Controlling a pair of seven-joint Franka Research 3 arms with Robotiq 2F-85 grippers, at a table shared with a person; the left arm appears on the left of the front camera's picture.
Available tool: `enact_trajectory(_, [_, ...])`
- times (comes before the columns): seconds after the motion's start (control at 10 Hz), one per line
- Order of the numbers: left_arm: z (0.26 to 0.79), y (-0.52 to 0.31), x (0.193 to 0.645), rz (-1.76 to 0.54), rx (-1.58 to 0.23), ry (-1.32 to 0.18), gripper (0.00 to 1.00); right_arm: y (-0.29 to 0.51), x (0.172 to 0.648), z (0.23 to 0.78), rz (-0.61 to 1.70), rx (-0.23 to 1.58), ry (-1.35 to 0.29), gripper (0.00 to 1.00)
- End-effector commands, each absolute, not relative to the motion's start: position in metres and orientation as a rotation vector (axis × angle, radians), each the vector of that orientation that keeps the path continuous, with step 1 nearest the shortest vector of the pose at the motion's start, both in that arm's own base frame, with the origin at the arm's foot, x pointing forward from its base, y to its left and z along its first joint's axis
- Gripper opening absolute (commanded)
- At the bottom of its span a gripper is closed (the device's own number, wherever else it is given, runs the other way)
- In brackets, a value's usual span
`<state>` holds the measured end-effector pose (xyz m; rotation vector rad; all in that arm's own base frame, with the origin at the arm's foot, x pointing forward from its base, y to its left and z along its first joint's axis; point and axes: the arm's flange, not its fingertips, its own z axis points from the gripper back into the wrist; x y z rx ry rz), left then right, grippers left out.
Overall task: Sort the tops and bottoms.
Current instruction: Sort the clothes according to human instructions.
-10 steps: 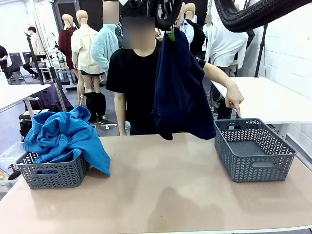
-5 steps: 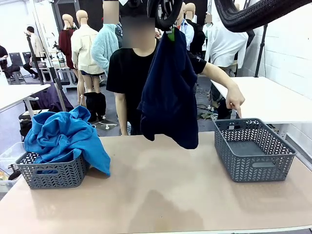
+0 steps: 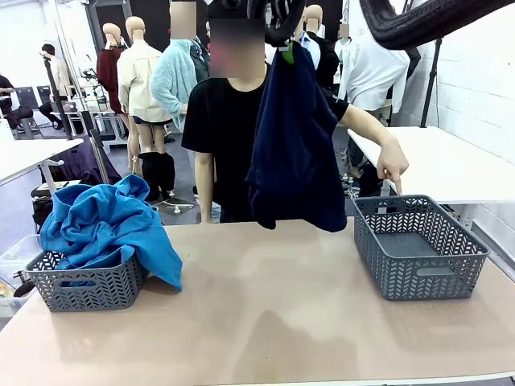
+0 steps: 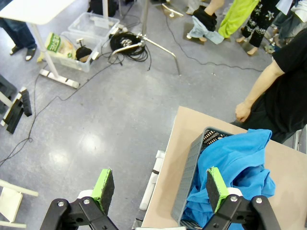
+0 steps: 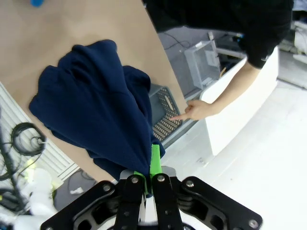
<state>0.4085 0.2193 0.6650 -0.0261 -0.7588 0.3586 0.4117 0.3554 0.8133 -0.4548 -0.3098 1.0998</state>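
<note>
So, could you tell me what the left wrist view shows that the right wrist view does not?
Left wrist view alone: the open left gripper over the floor beside the table, and the blue tops heaped in the left basket.

Right wrist view alone: the right gripper shut on the dark navy bottoms, hanging above the table, and the person's hand pointing at the empty right basket.

Both: the tan table and the person in the black shirt.

No legible text, labels or numbers anywhere.
</note>
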Motion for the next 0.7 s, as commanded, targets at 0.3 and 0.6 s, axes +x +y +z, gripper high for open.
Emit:
enact_trajectory(0.3, [0.665,0.22,0.408,0.357,-0.023,-0.76,1.0,0.242,0.406,0.828,0.695,-0.479,-0.409,0.0])
enact_trajectory(0.6, [0.665,0.22,0.408,0.357,-0.023,-0.76,1.0,0.178,0.43,0.806,0.632,-0.372,-0.417,0.0])
